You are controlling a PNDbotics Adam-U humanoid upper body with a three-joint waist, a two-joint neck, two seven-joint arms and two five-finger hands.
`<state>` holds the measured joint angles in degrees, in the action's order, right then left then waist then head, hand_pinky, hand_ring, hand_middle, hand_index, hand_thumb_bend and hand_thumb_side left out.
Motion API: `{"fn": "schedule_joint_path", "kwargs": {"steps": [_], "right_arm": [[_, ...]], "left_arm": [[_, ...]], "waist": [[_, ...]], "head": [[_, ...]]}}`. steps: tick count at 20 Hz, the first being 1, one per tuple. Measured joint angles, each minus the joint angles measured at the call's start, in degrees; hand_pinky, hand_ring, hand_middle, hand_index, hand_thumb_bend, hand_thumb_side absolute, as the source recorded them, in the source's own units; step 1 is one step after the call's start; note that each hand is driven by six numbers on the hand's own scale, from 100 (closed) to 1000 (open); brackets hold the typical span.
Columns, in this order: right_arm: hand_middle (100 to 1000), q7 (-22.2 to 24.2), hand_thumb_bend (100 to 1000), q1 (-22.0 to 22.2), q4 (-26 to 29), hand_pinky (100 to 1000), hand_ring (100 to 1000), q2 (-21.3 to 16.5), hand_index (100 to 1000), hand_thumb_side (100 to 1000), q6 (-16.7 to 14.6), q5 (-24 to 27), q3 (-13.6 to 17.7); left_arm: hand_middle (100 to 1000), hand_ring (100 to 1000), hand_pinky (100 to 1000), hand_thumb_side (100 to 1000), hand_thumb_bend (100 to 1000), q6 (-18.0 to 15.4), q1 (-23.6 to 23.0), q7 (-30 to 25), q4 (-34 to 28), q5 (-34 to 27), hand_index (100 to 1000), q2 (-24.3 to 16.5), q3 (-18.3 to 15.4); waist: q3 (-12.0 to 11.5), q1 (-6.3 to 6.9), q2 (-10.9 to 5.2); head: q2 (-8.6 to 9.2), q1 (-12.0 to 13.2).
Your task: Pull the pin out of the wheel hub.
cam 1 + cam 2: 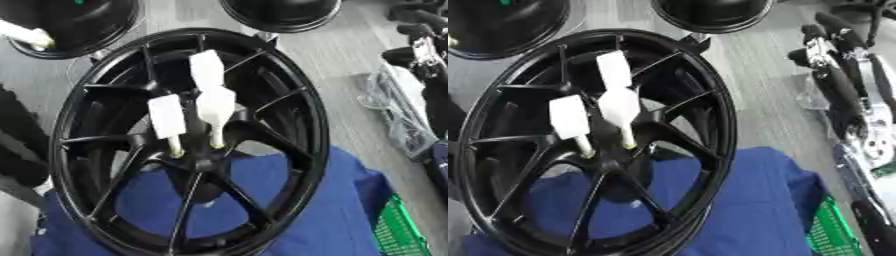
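The black spoked wheel hub (pixel 289 85) stands tilted in the middle, resting on a blue cloth (pixel 324 210). Three white pins stick out of its centre: one at the top (pixel 207 70), one in the middle (pixel 216 107) and one to the left (pixel 166 117). The lower two show thin stems going into the hub. My right hand (pixel 826 47), black with silver parts, hangs to the right of the wheel, apart from it and from the pins. A dark shape at the left edge (pixel 16 145) may be my left arm; no hand is clear there.
Two more black wheels lie at the back, left (pixel 79 25) and middle (pixel 280 12); the left one has a white pin (pixel 31 36) in front of it. A clear plastic bag (pixel 394 115) lies on the grey floor at the right. A green basket (pixel 398 230) sits at the lower right.
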<state>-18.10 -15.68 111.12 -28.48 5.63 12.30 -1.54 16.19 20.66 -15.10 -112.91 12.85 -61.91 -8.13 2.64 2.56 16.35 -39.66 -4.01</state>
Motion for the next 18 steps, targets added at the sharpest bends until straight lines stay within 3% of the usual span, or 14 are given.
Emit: {"fn": "schedule_joint_path", "kwargs": {"steps": [2,5,6,8,9,10,12,18], "right_arm": [[787,-0.4,100,0.4,0.0,753,651,0.0,897,596,-0.1,-0.1,0.4],[786,-1.1,100,1.0,0.0,754,652,0.0,894,599,-0.1,-0.2,0.9],[785,-1.2,100,1.1,0.0,754,651,0.0,894,598,-0.2,-0.2,1.0],[784,-1.5,100,1.3,0.0,753,649,0.0,893,598,-0.3,-0.2,1.3],[784,-1.6,100,1.4,0.0,752,648,0.0,893,612,-0.3,-0.2,1.4],[783,-1.7,100,1.6,0.0,752,648,0.0,893,626,-0.3,-0.2,1.5],[783,-1.8,100,1.6,0.0,752,647,0.0,893,625,-0.3,-0.2,1.5],[783,-1.9,100,2.3,0.0,753,648,0.0,892,626,-0.3,-0.2,1.5]], "left_arm": [[304,462,564,100,212,0.9,-4.1,2.8,0.5,0.8,291,0.5,-2.5],[370,485,603,100,306,1.8,-8.9,5.3,1.5,1.4,381,2.6,-4.8],[463,538,663,100,343,1.7,-9.9,5.5,1.9,1.0,489,3.4,-5.2],[633,693,746,100,517,1.0,-11.0,5.6,3.4,-0.6,736,4.7,-5.9],[769,811,851,428,697,0.6,-11.3,5.5,4.5,-1.2,890,5.2,-6.3],[814,860,900,597,791,0.4,-11.6,5.3,5.8,-1.5,941,5.5,-6.6],[822,865,906,753,836,0.3,-11.7,5.2,8.9,-2.0,953,5.8,-7.1],[816,855,898,929,803,-0.7,-11.9,5.2,14.0,-3.6,936,6.5,-7.7]], "waist": [[-0.5,-0.04,0.0],[-1.1,-0.3,0.01],[-1.2,-0.45,0.01],[-1.4,-0.63,0.01],[-1.5,-0.71,0.01],[-1.7,-0.79,0.0],[-2.0,-1.01,-0.02],[-2.5,-1.49,-0.03]], "head": [[0.0,0.4],[-0.01,0.6],[-0.01,0.7],[-0.01,0.9],[-0.01,0.9],[-0.02,0.9],[-0.03,0.9],[-0.1,0.5]]}}
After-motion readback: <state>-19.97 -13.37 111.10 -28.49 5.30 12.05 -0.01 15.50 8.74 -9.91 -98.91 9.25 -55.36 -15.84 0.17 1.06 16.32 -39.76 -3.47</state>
